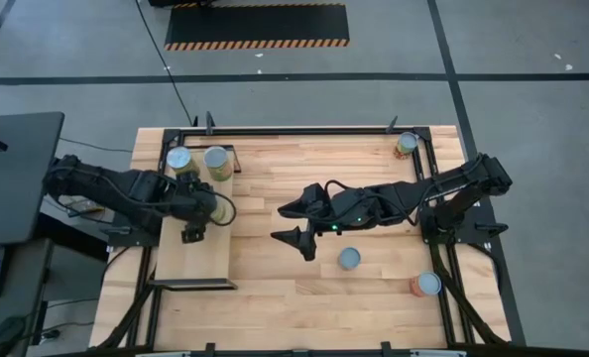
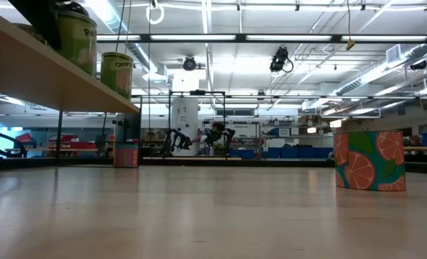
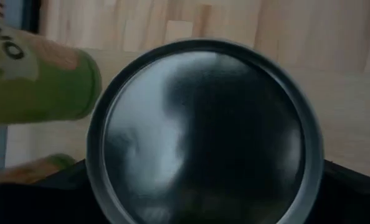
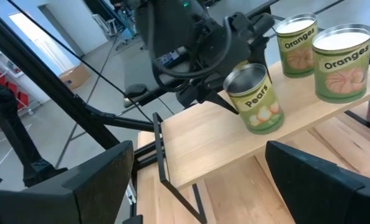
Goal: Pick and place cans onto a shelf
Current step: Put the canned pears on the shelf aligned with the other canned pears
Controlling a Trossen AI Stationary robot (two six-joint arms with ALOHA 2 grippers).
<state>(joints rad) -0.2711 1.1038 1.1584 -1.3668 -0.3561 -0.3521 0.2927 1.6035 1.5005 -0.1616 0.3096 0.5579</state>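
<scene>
The shelf (image 1: pixel 195 263) runs along the table's left side, with two "Oranges" cans (image 1: pixel 179 159) (image 1: pixel 215 159) standing on its far end. My left gripper (image 1: pixel 193 226) hangs over the middle of the shelf, shut on a green "Pears" can (image 4: pixel 255 99). That can's silver top (image 3: pixel 203 130) fills the left wrist view. My right gripper (image 1: pixel 293 224) hovers open over the table's middle, with nothing between its fingers. Loose cans stand upright on the tabletop: a bluish one (image 1: pixel 350 259), an orange-red one (image 1: pixel 426 286) and one in the far right corner (image 1: pixel 406 145). My left gripper holds the "Pears" can by its side wall (image 4: pixel 235 87) just below the top rim, pinched between the two fingers. They come from above, slanting down. The can is tilted over the shelf board (image 4: pixel 235 149). I cannot tell whether its bottom edge touches the board.
The shelf's black frame (image 4: pixel 163 155) stands up at the board's edges. The near half of the shelf board (image 1: pixel 193 266) is bare. Black rails (image 1: pixel 443 198) run along the table's right side by the right arm's base.
</scene>
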